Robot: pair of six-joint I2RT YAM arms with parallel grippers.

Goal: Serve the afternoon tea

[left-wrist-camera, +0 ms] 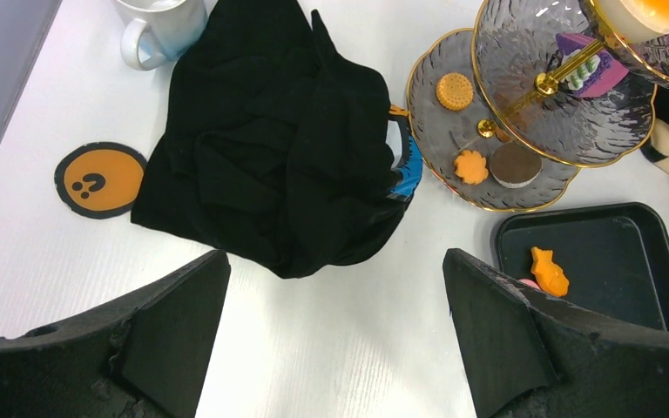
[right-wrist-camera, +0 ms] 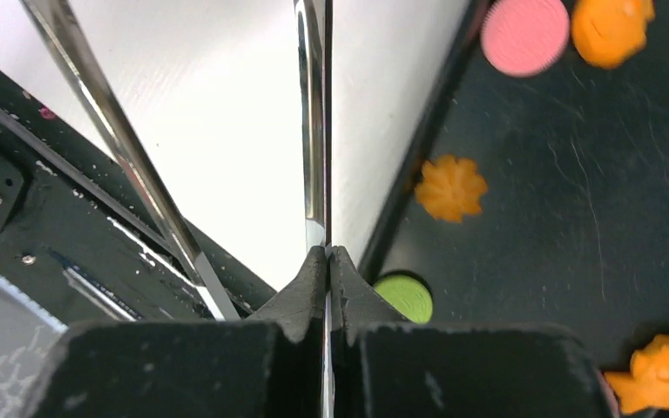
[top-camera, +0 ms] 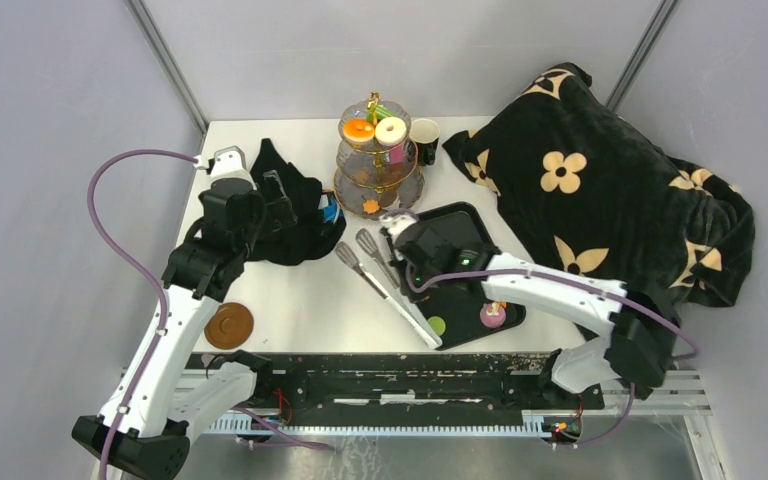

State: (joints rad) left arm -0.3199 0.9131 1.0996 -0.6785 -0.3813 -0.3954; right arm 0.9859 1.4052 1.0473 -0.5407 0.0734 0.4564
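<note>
Two ring donuts, one orange donut (top-camera: 359, 129) and one white donut (top-camera: 391, 130), are counted on the single stand (left-wrist-camera: 431, 126) by the far edge. Five orange cookies are seen: a round cookie (left-wrist-camera: 454, 91) and a flower cookie (left-wrist-camera: 470, 166) on the stand, three tray cookies (right-wrist-camera: 611, 30) (right-wrist-camera: 451, 187) (right-wrist-camera: 662, 373) on the one tray (right-wrist-camera: 575, 218). Also counted: one pink disc (right-wrist-camera: 524, 35), one green disc (right-wrist-camera: 405, 296), one purple cube (left-wrist-camera: 608, 68), one pair of tongs (top-camera: 385, 283)

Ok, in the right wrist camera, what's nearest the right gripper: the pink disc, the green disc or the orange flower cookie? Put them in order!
From the right gripper, shut above the tongs:
1. green disc, just beside it on the tray.
2. orange flower cookie, further up the tray.
3. pink disc, at the top edge.
</note>
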